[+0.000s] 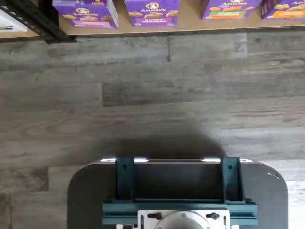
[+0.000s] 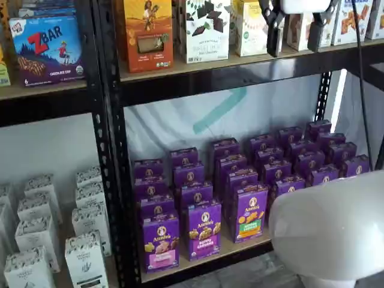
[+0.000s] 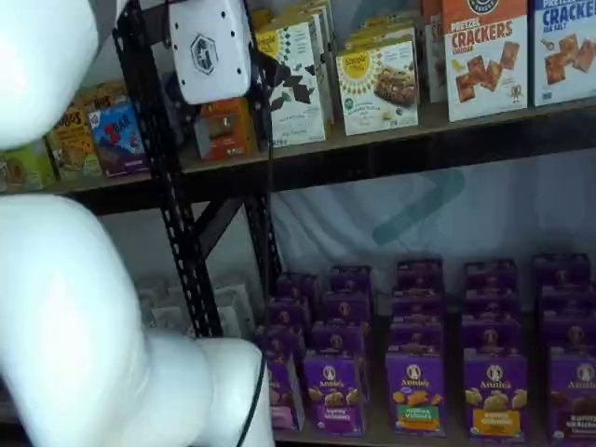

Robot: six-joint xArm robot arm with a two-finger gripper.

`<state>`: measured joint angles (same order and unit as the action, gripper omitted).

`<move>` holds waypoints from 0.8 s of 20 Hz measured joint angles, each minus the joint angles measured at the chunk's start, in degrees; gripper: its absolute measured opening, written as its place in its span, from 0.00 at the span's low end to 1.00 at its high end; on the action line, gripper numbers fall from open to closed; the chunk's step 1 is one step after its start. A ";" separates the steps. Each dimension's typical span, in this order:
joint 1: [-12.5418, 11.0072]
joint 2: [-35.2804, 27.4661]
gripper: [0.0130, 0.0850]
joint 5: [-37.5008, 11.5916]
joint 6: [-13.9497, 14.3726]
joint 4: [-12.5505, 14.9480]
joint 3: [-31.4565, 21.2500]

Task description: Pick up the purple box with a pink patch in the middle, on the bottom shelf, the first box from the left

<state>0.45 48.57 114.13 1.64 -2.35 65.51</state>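
Observation:
The purple box (image 2: 161, 243) with a pink patch stands upright at the front left of the bottom shelf (image 2: 207, 261), next to the black upright. In the wrist view the box (image 1: 86, 12) shows on the tan board (image 1: 190, 21), beyond grey floor. In a shelf view the box (image 3: 282, 391) is partly hidden by my white arm. My gripper (image 2: 294, 36) hangs high at the upper shelf level, far above and to the right of the box. Its two black fingers (image 2: 273, 30) stand apart with nothing between them. Its white body (image 3: 209, 47) shows side-on.
Rows of like purple boxes fill the shelf, with a purple-patch one (image 2: 204, 231) and a green-patch one (image 2: 251, 213) beside the target. White cartons (image 2: 84, 258) stand left of the black upright (image 2: 114, 180). The higher board (image 2: 240, 66) holds snack boxes. My arm's white body (image 2: 333, 228) is in the foreground.

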 joint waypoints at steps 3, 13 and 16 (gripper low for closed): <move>-3.37 1.57 1.00 -2.43 -1.93 -3.59 -1.42; -1.28 2.30 1.00 -5.41 -0.98 -1.34 -4.13; 1.35 2.43 1.00 -7.07 0.99 0.41 -6.07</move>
<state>1.80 51.00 107.06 2.62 -1.94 59.45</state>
